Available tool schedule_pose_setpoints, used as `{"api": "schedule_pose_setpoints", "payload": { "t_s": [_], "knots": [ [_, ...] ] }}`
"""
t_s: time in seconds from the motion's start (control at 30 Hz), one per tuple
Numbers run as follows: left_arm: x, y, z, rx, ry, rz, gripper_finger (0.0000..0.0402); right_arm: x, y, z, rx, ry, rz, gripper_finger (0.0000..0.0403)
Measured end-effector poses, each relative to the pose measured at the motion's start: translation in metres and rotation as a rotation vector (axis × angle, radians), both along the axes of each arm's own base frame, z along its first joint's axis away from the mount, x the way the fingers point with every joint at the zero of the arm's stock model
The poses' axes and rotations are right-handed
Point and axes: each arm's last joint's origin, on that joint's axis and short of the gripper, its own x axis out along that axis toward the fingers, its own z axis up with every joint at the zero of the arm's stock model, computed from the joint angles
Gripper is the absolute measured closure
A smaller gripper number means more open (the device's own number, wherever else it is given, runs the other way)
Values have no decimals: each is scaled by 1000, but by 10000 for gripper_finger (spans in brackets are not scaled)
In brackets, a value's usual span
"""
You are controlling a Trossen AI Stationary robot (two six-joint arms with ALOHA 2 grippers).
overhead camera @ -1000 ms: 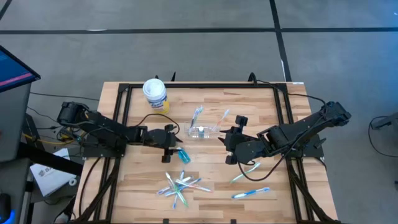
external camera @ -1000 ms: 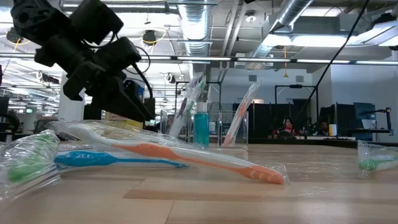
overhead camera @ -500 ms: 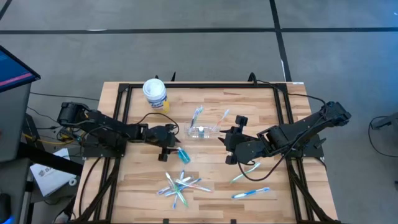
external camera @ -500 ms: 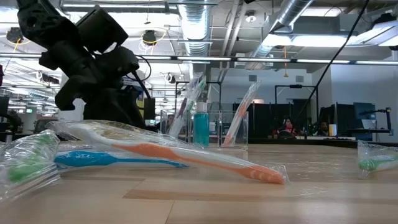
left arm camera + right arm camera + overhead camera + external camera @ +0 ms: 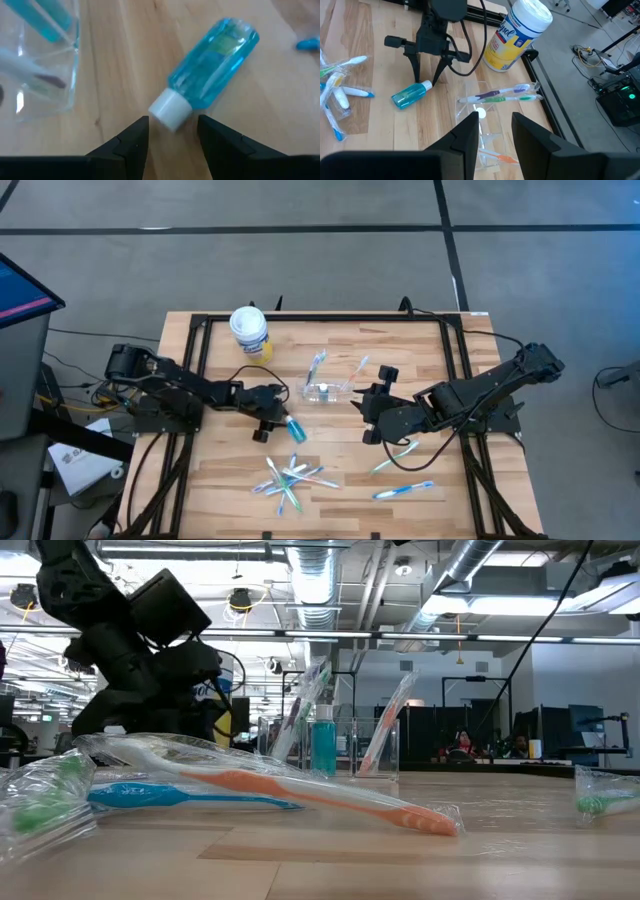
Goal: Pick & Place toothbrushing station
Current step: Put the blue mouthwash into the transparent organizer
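A small teal bottle point(image 5: 212, 65) with a white cap point(image 5: 170, 109) lies flat on the wooden table. My left gripper point(image 5: 172, 125) is open and points down at it. Its fingertips stand on either side of the cap end without touching, as the right wrist view point(image 5: 426, 79) also shows. A clear plastic cup point(image 5: 328, 390) holds toothbrushes and a teal bottle just beyond. My right gripper point(image 5: 368, 405) is open and empty, right of the cup. Several wrapped toothbrushes point(image 5: 292, 478) lie near the front edge.
A white tub with a yellow label point(image 5: 249, 330) stands at the far left. Two more wrapped toothbrushes point(image 5: 395, 458) lie at the front right. A black frame point(image 5: 320, 318) runs around the table. In the low view an orange wrapped toothbrush point(image 5: 300, 790) lies close in front.
My left gripper has gone down toward the table and tipped its fingers downward, coming over the cap end of the teal bottle. It stays open. The bottle has not moved. My right arm has kept still.
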Motion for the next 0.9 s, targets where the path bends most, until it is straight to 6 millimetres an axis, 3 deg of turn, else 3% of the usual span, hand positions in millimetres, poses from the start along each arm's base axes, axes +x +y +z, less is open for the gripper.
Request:
{"api": "schedule_pose_setpoints", "payload": {
  "t_s": [0.57,0.9],
  "knots": [
    [6,-3,1,-21,-68,-30,234,0,0,0,0,0,1,295],
    [5,-27,4,-28,-97,-124,234,0,0,0,-4,3,3,295]
  ]
}}
